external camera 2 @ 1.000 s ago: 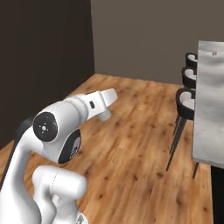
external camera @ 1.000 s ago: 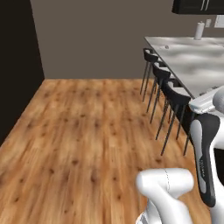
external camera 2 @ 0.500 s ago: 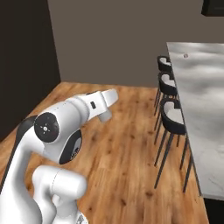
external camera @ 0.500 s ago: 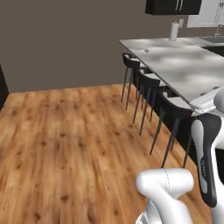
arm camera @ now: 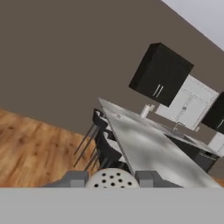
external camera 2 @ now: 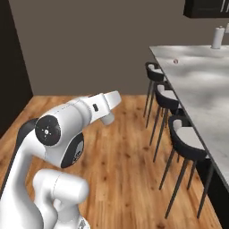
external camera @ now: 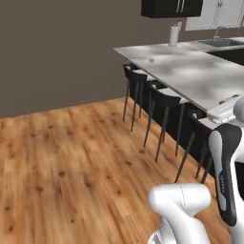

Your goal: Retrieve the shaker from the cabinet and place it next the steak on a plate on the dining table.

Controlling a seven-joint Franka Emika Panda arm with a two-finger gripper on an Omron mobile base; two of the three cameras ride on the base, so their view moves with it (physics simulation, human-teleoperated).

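Observation:
In the hand view the shaker [arm camera: 113, 178], a pale rounded cap with small holes, sits between my two grey fingertips [arm camera: 75, 178]. My gripper [arm camera: 112, 181] is shut on it. The dining table [external camera: 190, 71] with its veined marble top stretches ahead to the right [external camera 2: 201, 85]. Far down the table lies a small pale plate [external camera 2: 175, 61] with a pinkish spot, the steak; it also appears as a tiny pale dot [external camera: 151, 60]. The black cabinet [external camera: 171, 7] with silver bar handles hangs on the far wall [arm camera: 159, 74].
Black stools [external camera: 157, 95] stand in a row along the table's near side [external camera 2: 188, 138]. A tall pale cylinder with a cap [external camera: 174, 34] stands at the table's far end. Wooden floor [external camera: 71, 157] lies to the left. A sink [external camera: 224, 42] sits beyond.
The whole picture has swung as the base turned. The table and stools now sit nearer the middle and larger. The shaker stays in the gripper.

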